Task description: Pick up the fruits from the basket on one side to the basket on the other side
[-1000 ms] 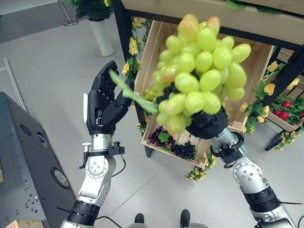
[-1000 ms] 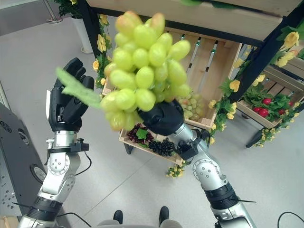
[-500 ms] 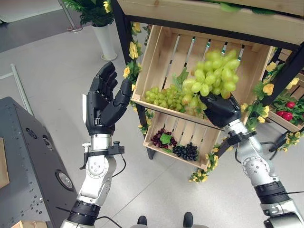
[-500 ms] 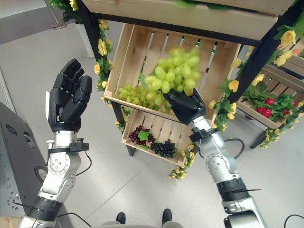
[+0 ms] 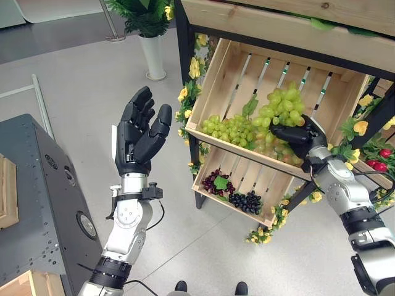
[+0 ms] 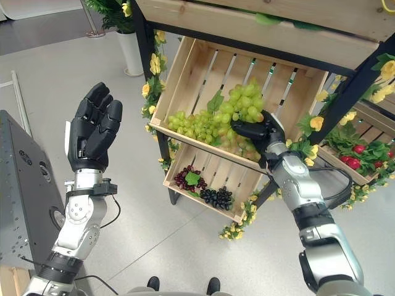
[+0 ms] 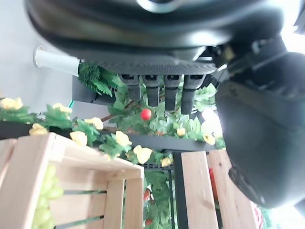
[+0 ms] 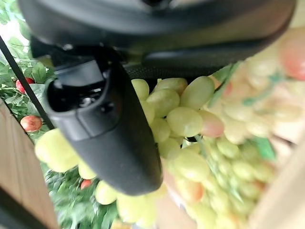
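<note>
My right hand (image 5: 300, 131) is shut on a bunch of green grapes (image 5: 282, 108) and holds it inside the upper wooden crate (image 5: 327, 80), just above other green grapes (image 5: 227, 127) lying there. In the right wrist view the thumb (image 8: 112, 129) presses against the held grapes (image 8: 183, 119). My left hand (image 5: 137, 134) is raised in the air to the left of the crate, open, palm toward the crate, holding nothing. Its straight fingers (image 7: 164, 90) show in the left wrist view.
A lower wooden crate (image 5: 271, 185) holds dark grapes (image 5: 245, 200) and red grapes (image 5: 213, 182). Yellow flowers (image 5: 192, 68) trim the black shelf frame. Red fruit (image 5: 386, 153) lies in a crate at the right. A dark grey cabinet (image 5: 37, 203) stands at the left; a potted plant (image 5: 151, 37) behind.
My right hand has carried the green grape bunch away from the camera and down into the upper crate. The camera view has shifted. My left hand stays raised and open.
</note>
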Controlling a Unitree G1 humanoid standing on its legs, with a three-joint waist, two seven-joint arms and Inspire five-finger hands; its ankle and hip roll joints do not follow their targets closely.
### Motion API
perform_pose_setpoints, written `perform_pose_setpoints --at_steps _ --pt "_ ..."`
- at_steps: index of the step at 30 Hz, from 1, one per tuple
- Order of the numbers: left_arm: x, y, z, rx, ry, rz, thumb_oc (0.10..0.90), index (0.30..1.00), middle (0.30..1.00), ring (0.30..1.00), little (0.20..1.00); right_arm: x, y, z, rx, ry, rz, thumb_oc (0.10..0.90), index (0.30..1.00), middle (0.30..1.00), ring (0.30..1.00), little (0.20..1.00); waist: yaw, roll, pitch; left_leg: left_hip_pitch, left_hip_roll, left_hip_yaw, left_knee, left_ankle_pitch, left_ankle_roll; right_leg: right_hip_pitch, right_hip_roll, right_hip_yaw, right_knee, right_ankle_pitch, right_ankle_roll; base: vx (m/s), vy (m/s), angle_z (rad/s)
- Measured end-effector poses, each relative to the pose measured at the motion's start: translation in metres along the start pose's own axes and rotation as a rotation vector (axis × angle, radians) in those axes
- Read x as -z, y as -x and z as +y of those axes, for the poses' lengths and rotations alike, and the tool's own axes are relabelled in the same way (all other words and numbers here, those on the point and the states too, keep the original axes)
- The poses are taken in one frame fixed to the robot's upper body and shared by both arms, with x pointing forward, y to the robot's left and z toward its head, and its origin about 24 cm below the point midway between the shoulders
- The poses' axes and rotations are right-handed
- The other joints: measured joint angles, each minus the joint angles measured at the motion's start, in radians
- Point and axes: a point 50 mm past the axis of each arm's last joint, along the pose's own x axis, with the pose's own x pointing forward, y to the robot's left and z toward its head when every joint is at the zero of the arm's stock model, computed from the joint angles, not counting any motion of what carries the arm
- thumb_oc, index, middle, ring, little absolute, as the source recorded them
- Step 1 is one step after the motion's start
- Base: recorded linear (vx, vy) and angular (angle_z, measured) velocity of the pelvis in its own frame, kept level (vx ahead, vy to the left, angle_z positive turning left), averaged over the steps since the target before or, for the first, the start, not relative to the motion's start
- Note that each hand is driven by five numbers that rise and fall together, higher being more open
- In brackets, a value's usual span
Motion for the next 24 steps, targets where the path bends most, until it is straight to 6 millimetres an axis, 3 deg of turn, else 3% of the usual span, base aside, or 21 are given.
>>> perform_pose_setpoints --at_steps 6,8,9,17,24 --pt "0.002 -0.002 -0.003 0.012 0.005 0.022 0.800 0.900 0.900 0.900 0.900 -0.019 -0.009 -0.016 0.228 0.047 -0.030 0.400 0.300 0.300 0.300 0.300 0.008 0.000 0.000 -0.002 -0.002 -0.008 0.000 0.002 0.000 0.003 -0.002 -0.015 0.000 0.000 0.001 0.01 0.002 0.04" --pt "0.002 -0.002 -0.003 0.020 0.002 0.027 0.800 0.900 0.900 0.900 0.900 -0.022 -0.009 -0.024 0.282 0.100 -0.024 0.637 0.655 0.655 0.655 0.655 0.007 0.000 0.000 -0.003 -0.003 -0.008 0.000 0.002 0.000 0.003 -0.003 -0.017 0.000 -0.001 0.002 0.00 0.000 0.00" --pt "0.002 -0.002 -0.003 0.021 0.008 0.029 0.800 0.900 0.900 0.900 0.900 -0.024 -0.008 -0.030 0.308 0.165 -0.008 0.800 0.900 0.900 0.900 0.900 0.008 0.000 0.000 -0.003 -0.003 -0.009 0.000 0.002 0.000 0.003 -0.003 -0.018 0.000 -0.001 0.002 0.00 0.000 0.00" --pt "0.004 -0.002 -0.003 0.020 0.015 0.045 0.800 0.900 0.900 0.900 0.900 -0.031 -0.017 -0.024 0.174 0.605 0.127 0.800 0.900 0.900 0.900 0.900 0.003 0.000 0.000 -0.003 -0.006 -0.006 0.000 0.002 0.001 0.001 -0.007 -0.018 0.000 -0.001 0.003 -0.01 -0.001 -0.01" --pt "0.004 -0.002 -0.003 0.020 0.014 0.047 0.800 0.900 0.900 0.900 0.900 -0.043 -0.017 -0.028 0.136 0.653 0.136 0.800 0.900 0.900 0.900 0.900 0.003 -0.002 0.001 -0.005 -0.005 -0.004 0.000 0.002 0.002 -0.002 -0.006 -0.014 0.000 -0.001 0.004 0.00 0.000 0.00"
